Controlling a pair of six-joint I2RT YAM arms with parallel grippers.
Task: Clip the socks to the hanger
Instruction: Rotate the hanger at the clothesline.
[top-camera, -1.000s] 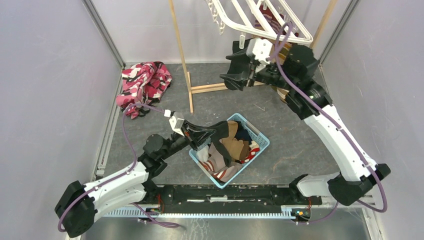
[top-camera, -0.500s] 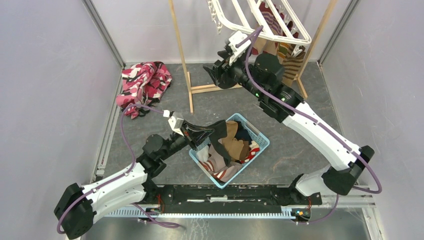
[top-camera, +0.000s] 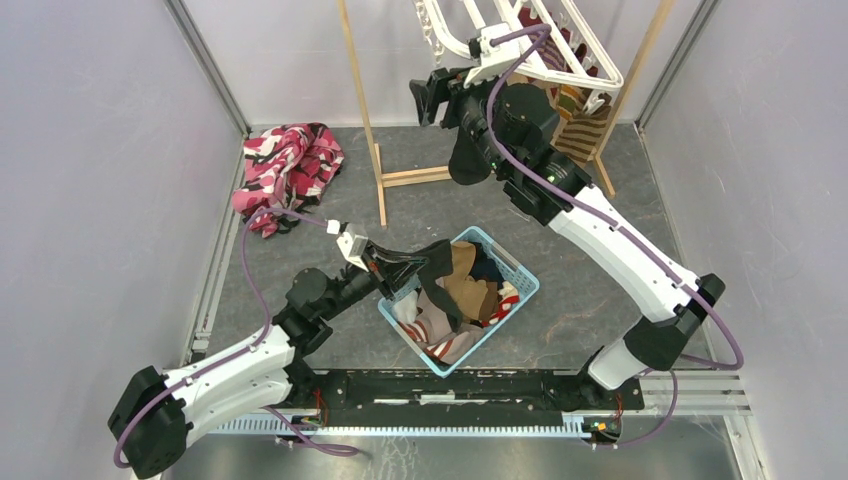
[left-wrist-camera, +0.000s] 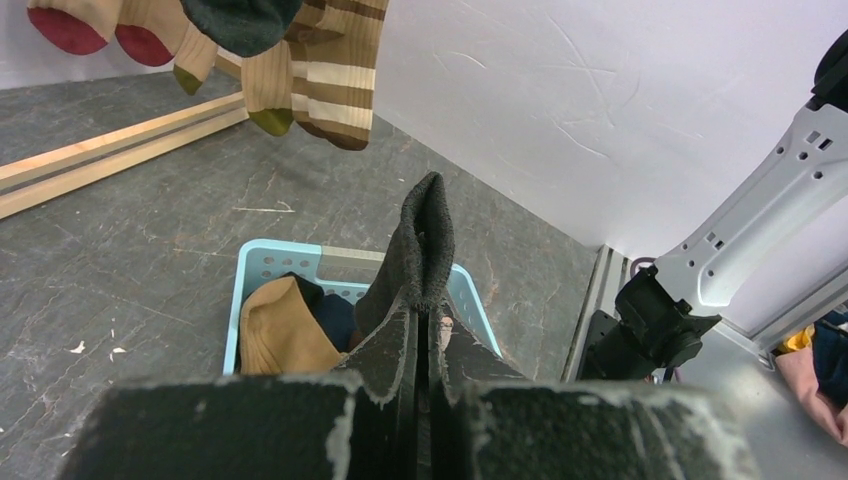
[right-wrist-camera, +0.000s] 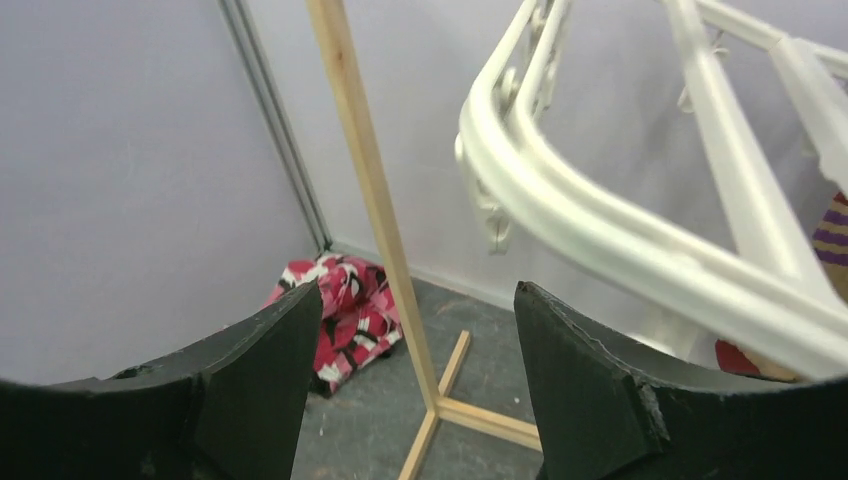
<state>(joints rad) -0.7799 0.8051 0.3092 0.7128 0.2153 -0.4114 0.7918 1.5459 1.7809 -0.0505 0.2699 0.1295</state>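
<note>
My left gripper is shut on a black sock, held at the left rim of the light blue basket. More socks, tan and dark, lie in the basket. Striped and tan socks hang from the white hanger at the back. My right gripper is open and empty, raised just under the hanger's left end, with small white clips near it.
A thin wooden frame stand stands at the back under the hanger. A pink, red and black cloth lies at the back left. Walls close in the floor on three sides.
My right arm has swung up and to the left, from beside the hanger's middle to under its left end. The left gripper has stayed still with the black sock.
</note>
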